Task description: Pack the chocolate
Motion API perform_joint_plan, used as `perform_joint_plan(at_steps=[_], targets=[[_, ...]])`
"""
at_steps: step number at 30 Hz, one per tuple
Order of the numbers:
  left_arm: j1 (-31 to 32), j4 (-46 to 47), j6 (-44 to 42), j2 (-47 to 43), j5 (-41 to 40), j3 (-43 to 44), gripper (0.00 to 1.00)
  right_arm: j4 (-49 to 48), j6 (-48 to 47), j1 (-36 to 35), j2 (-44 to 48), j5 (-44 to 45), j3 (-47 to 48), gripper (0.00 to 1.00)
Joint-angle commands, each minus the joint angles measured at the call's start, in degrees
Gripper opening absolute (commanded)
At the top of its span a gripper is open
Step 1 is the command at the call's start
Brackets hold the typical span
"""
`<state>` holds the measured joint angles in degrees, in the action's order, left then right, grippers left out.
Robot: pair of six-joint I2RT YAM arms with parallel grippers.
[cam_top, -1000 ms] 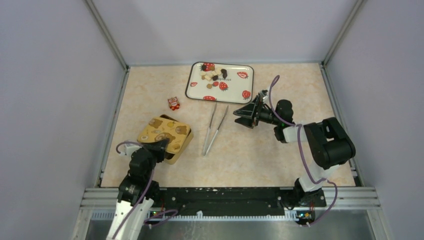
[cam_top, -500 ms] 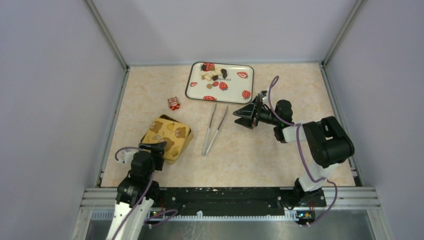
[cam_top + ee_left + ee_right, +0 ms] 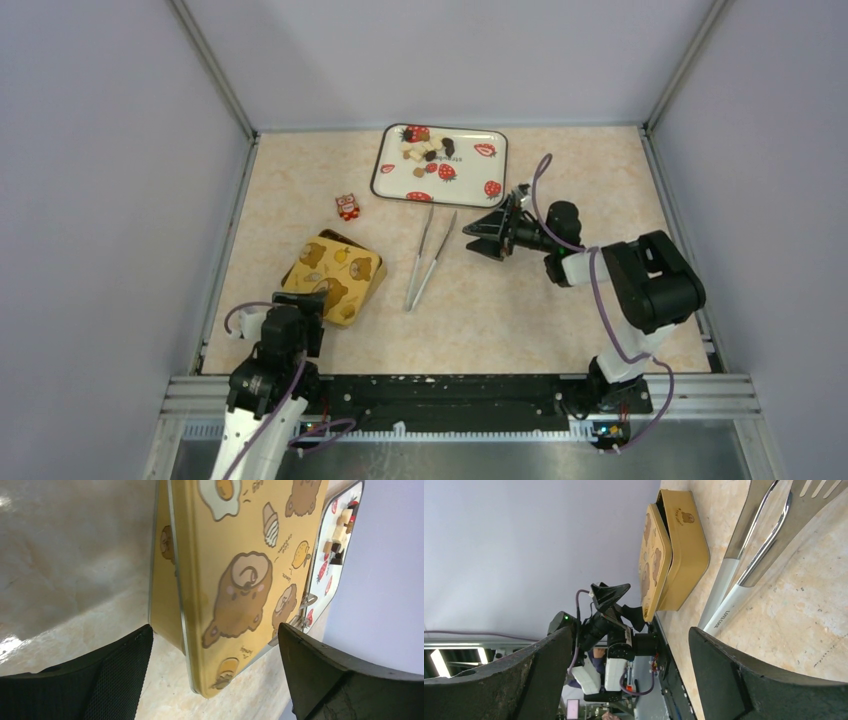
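Sitting on the strawberry tray (image 3: 472,172) near the far edge, the chocolate (image 3: 428,149); left gripper (image 3: 307,298) gapes wide facing the yellow tin (image 3: 337,268), right gripper (image 3: 473,243) wide beside the tongs (image 3: 431,262).

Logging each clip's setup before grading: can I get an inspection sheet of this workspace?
Surface: table, beige stone pattern.
Job's things: chocolate heaped at the far side of the strawberry tray; yellow tin with its bear lid askew on top; tongs lying mid-table.
Clutter: small red figure left of the tray.
Grippers: left gripper open, fingers at the tin's near edge; right gripper open beside the tongs, holding nothing.
Cables: purple cable looped along each arm.
Surroundings: grey walls, metal frame.
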<state>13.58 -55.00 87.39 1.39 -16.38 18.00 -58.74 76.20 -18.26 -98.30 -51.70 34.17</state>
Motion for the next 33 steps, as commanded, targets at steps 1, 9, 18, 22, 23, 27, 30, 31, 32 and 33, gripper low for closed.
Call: perform_joint_plan(at_steps=[1, 9, 18, 22, 23, 27, 30, 31, 32, 33], targets=[[-0.14, -3.55, 1.81, 0.28, -1.46, 2.4, 0.99, -2.14, -0.97, -0.72, -0.88, -0.08, 1.43, 0.84], [-0.11, -5.34, -0.14, 1.72, -3.6, 7.22, 0.99, -1.96, -1.14, -1.12, -1.06, -0.16, 1.5, 0.84], [-0.13, -6.27, -6.16, 15.67, -2.67, 14.49, 0.99, -3.58, -0.23, -1.89, -1.81, -0.02, 0.96, 0.84], [-0.06, -1.43, -8.92, 18.57, -3.44, 14.78, 0.99, -3.74, -0.18, -1.89, -1.57, 0.03, 0.51, 0.84], [-0.08, -0.65, -9.3, 19.47, -3.55, 14.78, 0.99, -3.81, -0.18, -1.9, -1.55, 0.02, 0.39, 0.84], [-0.14, 1.77, -10.77, 22.86, -4.04, 14.62, 0.99, -3.77, -0.18, -1.93, -1.54, 0.02, -0.1, 0.84], [-0.09, 4.49, -11.42, 24.07, -3.15, 13.29, 0.99, -3.87, -0.22, -1.91, -1.76, 0.11, -0.34, 0.83], [-0.13, 5.75, -11.64, 24.12, -2.67, 12.75, 0.99, -3.92, -0.22, -1.99, -1.84, 0.11, -0.38, 0.83], [-0.13, 6.67, -11.83, 24.06, -2.36, 12.34, 0.99, -3.92, -0.23, -1.95, -1.89, 0.03, -0.38, 0.83], [-0.09, 7.3, -11.95, 24.04, -2.37, 12.11, 0.99, -3.93, -0.2, -1.89, -1.89, 0.02, -0.4, 0.83]])
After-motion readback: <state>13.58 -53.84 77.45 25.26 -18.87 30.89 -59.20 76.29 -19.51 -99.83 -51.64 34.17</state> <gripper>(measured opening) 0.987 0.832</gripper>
